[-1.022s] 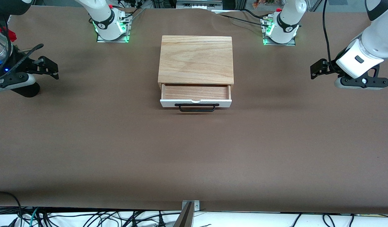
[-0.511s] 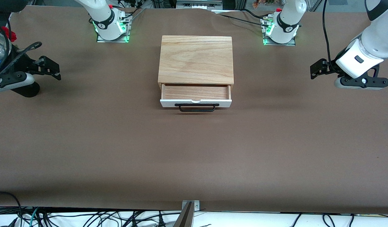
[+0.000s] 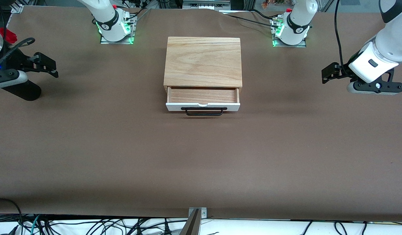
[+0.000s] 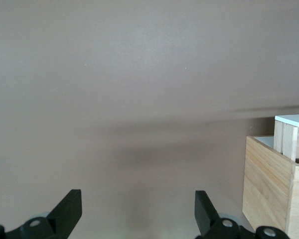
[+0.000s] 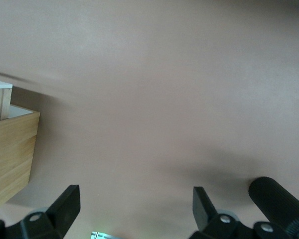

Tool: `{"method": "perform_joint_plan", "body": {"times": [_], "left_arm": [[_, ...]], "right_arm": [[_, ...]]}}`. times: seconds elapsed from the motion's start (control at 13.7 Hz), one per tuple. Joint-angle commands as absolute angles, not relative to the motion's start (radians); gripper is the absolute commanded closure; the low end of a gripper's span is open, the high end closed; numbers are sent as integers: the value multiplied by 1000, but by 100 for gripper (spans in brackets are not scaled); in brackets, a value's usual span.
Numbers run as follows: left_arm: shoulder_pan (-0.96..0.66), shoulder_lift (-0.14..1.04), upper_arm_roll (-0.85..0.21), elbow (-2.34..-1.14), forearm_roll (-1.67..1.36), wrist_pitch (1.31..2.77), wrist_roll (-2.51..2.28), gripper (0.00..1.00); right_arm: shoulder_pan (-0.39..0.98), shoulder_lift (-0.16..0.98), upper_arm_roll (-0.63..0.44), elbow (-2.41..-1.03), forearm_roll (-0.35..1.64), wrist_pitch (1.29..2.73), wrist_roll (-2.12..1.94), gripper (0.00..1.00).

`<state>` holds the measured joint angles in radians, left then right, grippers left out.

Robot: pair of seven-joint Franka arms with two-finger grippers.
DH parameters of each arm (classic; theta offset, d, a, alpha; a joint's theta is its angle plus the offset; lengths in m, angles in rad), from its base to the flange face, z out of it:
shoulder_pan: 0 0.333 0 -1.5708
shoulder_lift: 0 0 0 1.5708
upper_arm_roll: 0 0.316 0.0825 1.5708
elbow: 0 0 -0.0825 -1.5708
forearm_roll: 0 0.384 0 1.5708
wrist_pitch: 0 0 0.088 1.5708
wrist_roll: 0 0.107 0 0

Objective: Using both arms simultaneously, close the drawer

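Observation:
The oak box [image 3: 202,62] sits mid-table with its drawer [image 3: 202,106] pulled partly out: white front, black bar handle [image 3: 203,112], bare wood inside. My left gripper [image 3: 325,73] hovers open and empty over the table at the left arm's end, pointing almost straight down. My right gripper [image 3: 52,68] hovers open and empty at the right arm's end, also pointing almost straight down. The left wrist view shows its open gripper [image 4: 137,216], the box's side [image 4: 269,184] and the drawer's white edge [image 4: 291,119]. The right wrist view shows its open gripper [image 5: 134,205], the box [image 5: 10,159] and the drawer's edge [image 5: 0,83].
A black cylinder lies under the right arm at that end of the table; it also shows in the right wrist view [image 5: 279,201]. The arm bases [image 3: 114,27] [image 3: 290,31] stand farther from the front camera than the box.
My right gripper has drawn back a little toward the right arm's end of the table. My left gripper has barely moved. The drawer stands as before.

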<state>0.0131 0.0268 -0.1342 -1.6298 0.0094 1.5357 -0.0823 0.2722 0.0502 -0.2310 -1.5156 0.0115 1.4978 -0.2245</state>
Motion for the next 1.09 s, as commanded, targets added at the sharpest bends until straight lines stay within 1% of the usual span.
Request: {"method": "perform_joint_plan", "body": {"times": [0.0, 0.22, 0.36, 0.88, 1.02], "left_arm": [[20, 46, -138, -1588, 0, 1502, -75, 0], [9, 46, -138, -1586, 2, 1502, -75, 0], [2, 72, -140, -1586, -20, 1488, -77, 0], [-8, 87, -140, -1585, -51, 1494, -87, 0], [-17, 92, -140, -1568, -51, 1496, -87, 0]], "right_arm": [[276, 52, -222, -1509, 6, 1473, -226, 0], [276, 54, -222, -1511, -5, 1466, -247, 0], [276, 49, -221, -1511, 0, 1456, -239, 0], [278, 46, -204, -1519, 47, 1447, -225, 0], [278, 45, -203, -1519, 48, 1447, -225, 0]]}}
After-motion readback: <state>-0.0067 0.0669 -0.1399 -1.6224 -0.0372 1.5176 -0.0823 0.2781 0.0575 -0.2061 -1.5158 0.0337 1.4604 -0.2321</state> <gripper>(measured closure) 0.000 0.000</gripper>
